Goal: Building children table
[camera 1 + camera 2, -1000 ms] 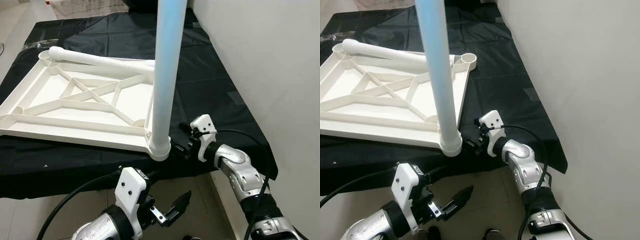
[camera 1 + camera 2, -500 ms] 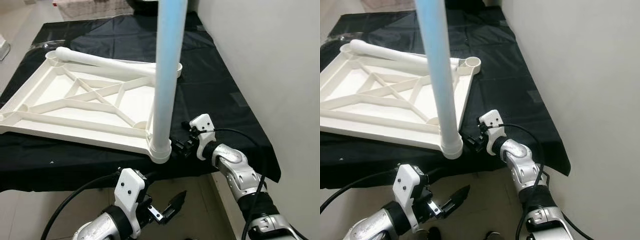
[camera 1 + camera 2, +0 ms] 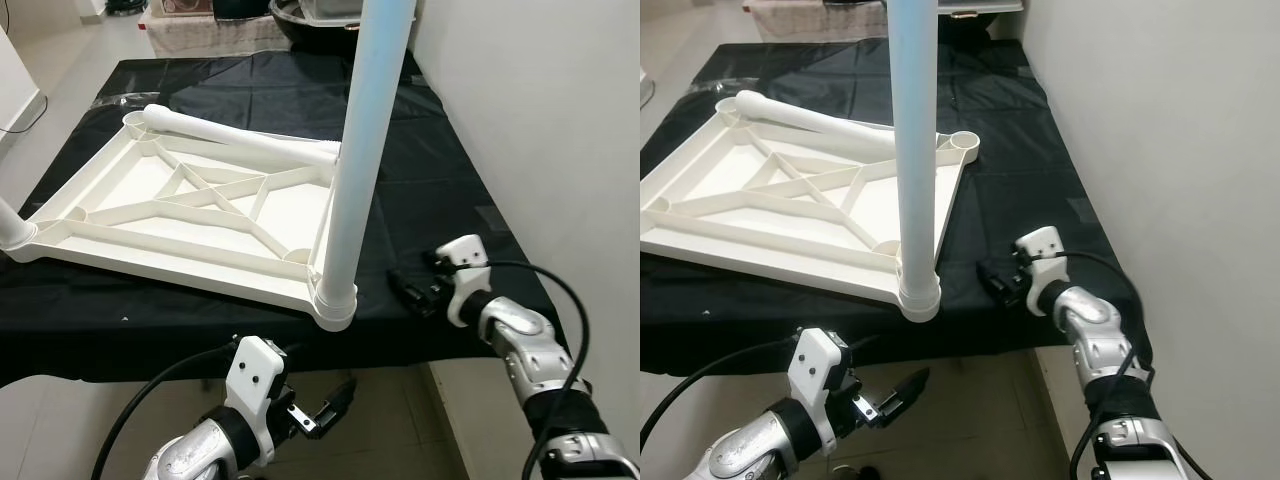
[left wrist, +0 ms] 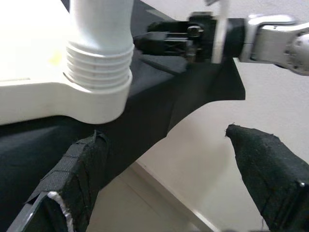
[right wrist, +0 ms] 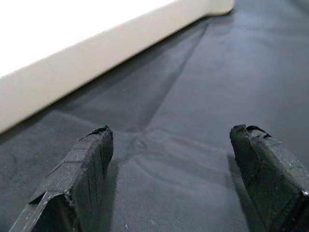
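A white plastic table top (image 3: 150,262) lies upside down on a black cloth (image 3: 440,180). One white leg (image 3: 350,180) stands upright in its near right corner socket, its ribbed collar (image 4: 99,67) seated on the corner. A second leg (image 3: 240,135) lies along the far edge. My right gripper (image 3: 408,290) rests low over the cloth just right of the upright leg's base, open and holding nothing; the table top's edge (image 5: 96,53) lies ahead of it. My left gripper (image 3: 335,400) hangs just in front of the front edge of the cloth, open and holding nothing, pointing up at the collar.
A pale wall (image 3: 560,120) runs close along the right side of the cloth. Tiled floor (image 3: 420,410) lies below the front edge. A dark basin (image 3: 310,10) and other items sit beyond the far end. A white rounded part (image 3: 12,232) shows at the left corner.
The camera has drawn back and shifted. My right gripper, which was close against the upright leg's collar, has pulled away to the right. The left gripper stays low in front.
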{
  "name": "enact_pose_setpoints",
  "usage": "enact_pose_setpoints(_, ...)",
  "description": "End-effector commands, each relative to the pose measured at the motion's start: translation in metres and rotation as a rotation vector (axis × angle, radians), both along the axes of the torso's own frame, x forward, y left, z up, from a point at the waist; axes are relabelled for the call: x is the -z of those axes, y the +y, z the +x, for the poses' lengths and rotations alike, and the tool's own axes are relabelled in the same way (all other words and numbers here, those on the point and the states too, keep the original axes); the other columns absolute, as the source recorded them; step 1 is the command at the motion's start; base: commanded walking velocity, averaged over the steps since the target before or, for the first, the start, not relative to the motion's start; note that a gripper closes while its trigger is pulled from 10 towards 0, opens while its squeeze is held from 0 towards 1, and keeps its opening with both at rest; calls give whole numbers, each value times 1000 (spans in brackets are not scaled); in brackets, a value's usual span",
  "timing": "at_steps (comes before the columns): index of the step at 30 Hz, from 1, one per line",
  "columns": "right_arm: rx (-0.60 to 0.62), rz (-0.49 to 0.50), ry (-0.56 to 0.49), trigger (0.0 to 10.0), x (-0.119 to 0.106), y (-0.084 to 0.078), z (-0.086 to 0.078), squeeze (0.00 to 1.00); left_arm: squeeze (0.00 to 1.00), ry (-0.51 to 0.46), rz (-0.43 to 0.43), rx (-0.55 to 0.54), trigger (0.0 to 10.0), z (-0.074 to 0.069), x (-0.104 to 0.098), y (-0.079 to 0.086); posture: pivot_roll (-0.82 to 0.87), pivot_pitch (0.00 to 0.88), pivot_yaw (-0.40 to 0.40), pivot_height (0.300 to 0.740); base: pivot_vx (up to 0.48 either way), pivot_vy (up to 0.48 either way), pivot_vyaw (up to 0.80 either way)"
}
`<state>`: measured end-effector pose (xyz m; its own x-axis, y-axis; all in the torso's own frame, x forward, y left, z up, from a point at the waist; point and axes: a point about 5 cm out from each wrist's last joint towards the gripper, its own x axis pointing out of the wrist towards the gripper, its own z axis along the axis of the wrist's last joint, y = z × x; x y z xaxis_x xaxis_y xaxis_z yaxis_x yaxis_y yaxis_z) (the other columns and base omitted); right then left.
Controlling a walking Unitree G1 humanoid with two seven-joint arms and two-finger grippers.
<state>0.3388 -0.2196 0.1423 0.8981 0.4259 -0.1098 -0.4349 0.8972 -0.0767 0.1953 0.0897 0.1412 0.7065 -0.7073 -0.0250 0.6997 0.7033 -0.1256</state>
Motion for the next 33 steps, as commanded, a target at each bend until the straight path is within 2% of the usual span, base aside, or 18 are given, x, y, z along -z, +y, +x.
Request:
enact_pose_setpoints(1,0,50,-8,10000,5,-3,-10,0,0,12,15,-15,10000,2,7,3,101,118,-7,740,0,0,0)
enact_pose_setpoints(4,-25,68,-9,10000,7,-2,-19,0,0,13,17,-19,10000,4,9,4,101,117,-6,740,0,0,0)
enact_pose_setpoints(7,-118,121,33,10000,9,-4,-31,0,0,16,22,-23,10000,6,13,6,97,103,-2,740,0,0,0)
enact_pose_setpoints(10,-167,151,52,10000,7,-5,-36,0,0,17,23,-24,10000,7,14,6,94,103,0,740,0,0,0)
enact_pose_setpoints(11,-249,198,67,10000,1,-7,-42,0,0,17,22,-23,10000,8,15,7,91,101,-1,740,0,0,0)
enact_pose_setpoints(16,-321,224,65,10000,-11,-8,-43,0,0,14,20,-22,10000,8,16,7,90,102,-2,740,0,0,0)
enact_pose_setpoints(17,-382,239,19,10000,-28,-3,-38,0,0,12,18,-22,10000,7,16,6,95,107,-6,740,0,0,0)
enact_pose_setpoints(22,-446,233,-22,10000,-44,5,-33,0,0,8,16,-21,10000,6,16,5,97,112,-9,740,0,0,0)
enact_pose_setpoints(23,-460,231,-32,10000,-48,9,-31,396,0,7,16,-21,10000,6,16,5,98,116,-8,740,0,0,0)
enact_pose_setpoints(24,-469,230,-38,10000,-50,11,-30,396,0,7,15,-20,10000,5,16,5,98,117,-8,740,0,0,0)
enact_pose_setpoints(25,-498,241,-41,10000,-54,16,-30,1000,0,7,14,-21,10000,5,16,4,99,121,-14,740,0,0,0)
enact_pose_setpoints(28,-569,239,-53,10000,-60,25,-31,1000,0,7,13,-20,10000,4,16,3,101,124,-15,740,0,0,0)
enact_pose_setpoints(29,-592,239,-51,10000,-62,28,-30,467,0,8,12,-21,10000,4,16,3,101,124,-15,740,0,0,0)
enact_pose_setpoints(30,-603,238,-50,10000,-62,29,-30,467,0,8,12,-21,10000,4,16,3,101,124,-15,740,0,0,0)
enact_pose_setpoints(31,-607,246,-49,10000,-63,30,-29,0,0,8,10,-22,10000,3,16,3,103,129,-19,740,0,0,0)
enact_pose_setpoints(33,-609,252,-50,10000,-64,31,-29,0,0,8,9,-23,10000,3,16,3,103,129,-19,740,0,0,0)
